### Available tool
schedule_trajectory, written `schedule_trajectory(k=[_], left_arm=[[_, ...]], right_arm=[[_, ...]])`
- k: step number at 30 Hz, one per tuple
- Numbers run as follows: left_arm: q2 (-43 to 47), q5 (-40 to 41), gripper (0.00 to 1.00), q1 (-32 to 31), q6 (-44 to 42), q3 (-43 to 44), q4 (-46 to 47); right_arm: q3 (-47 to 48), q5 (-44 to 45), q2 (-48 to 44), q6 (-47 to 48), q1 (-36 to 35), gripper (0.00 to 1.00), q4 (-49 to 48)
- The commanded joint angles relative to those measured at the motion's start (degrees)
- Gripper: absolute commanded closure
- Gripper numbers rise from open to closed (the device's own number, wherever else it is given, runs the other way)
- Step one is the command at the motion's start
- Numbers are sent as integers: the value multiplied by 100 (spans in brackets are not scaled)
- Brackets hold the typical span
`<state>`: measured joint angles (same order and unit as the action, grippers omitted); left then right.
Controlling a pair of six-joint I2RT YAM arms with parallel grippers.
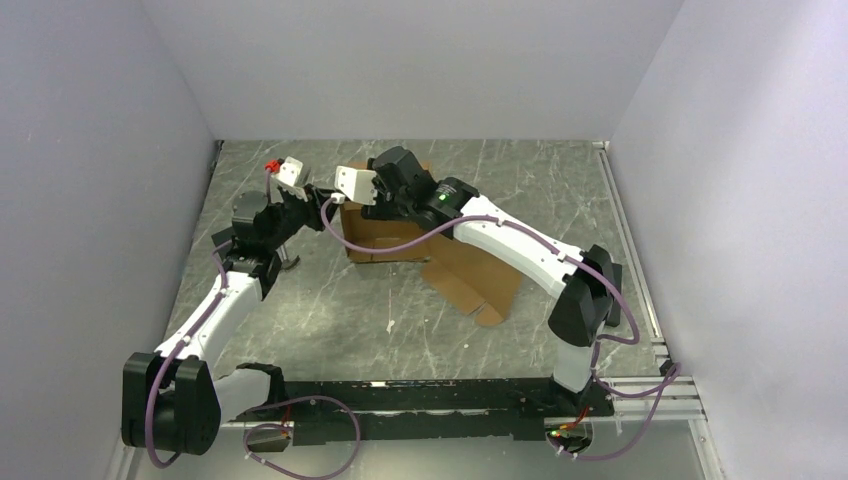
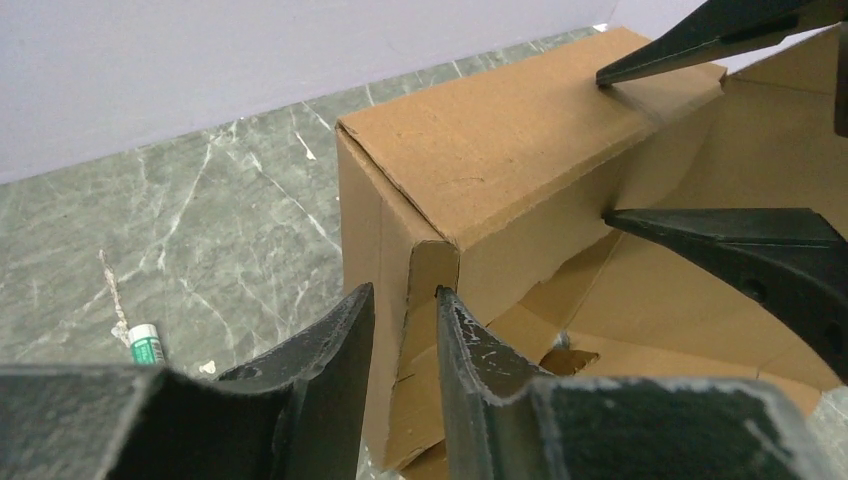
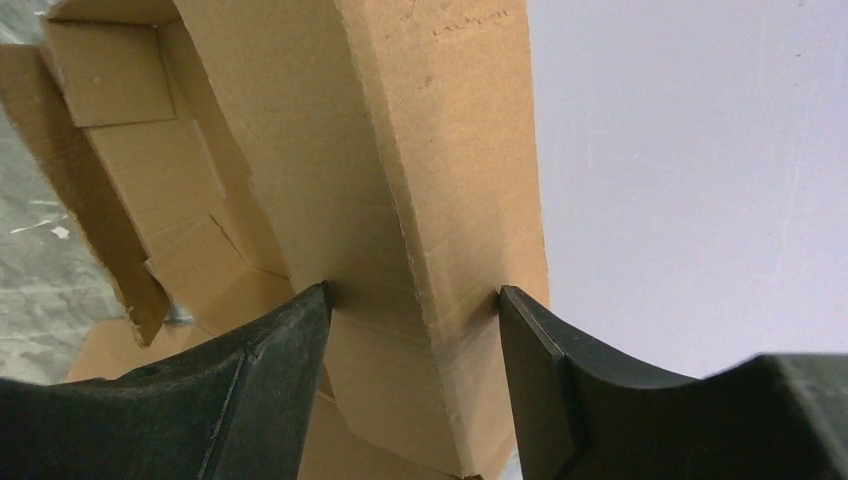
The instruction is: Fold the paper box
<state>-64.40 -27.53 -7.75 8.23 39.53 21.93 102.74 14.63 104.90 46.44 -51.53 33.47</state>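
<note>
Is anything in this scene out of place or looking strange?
A small white-and-green item lies loose on the table beside the paper box; it seems unrelated to the folding. I cannot tell what it is.

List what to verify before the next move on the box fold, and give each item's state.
1. Right gripper holds the paper box wall: not yet, jaws are still closing around it.
2. Left gripper clamps the corner flap: not ok, jaws straddle it with a gap on one side.
3. That wall stands upright: ok.
4. Front panel raised: not ok, it lies flat on the table.
5. Wall tabs locked into the base: cannot tell.
</note>
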Motion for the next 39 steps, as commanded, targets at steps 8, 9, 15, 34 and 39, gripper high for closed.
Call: schedule_trajectory(k=[8,9,15,34,39], left_arm=[[14,-234,59,-16,195,-39,-5],[15,-240,59,-16,205,-42,-2],[-38,-308,57,-16,266,-24,-31],[811,305,25,45,622,-644,-89],[488,582,23,45,218,-657,339]], right_arm=[[-746,436,-301,544,-15,47,-1268],[-764,435,-310,550,-15,49,-1314],[-813,371,-425,546,-15,58,-1435],[-903,181,-490,419,-16,68,-1459],[-947,171,-483,427,-15,68,-1467]])
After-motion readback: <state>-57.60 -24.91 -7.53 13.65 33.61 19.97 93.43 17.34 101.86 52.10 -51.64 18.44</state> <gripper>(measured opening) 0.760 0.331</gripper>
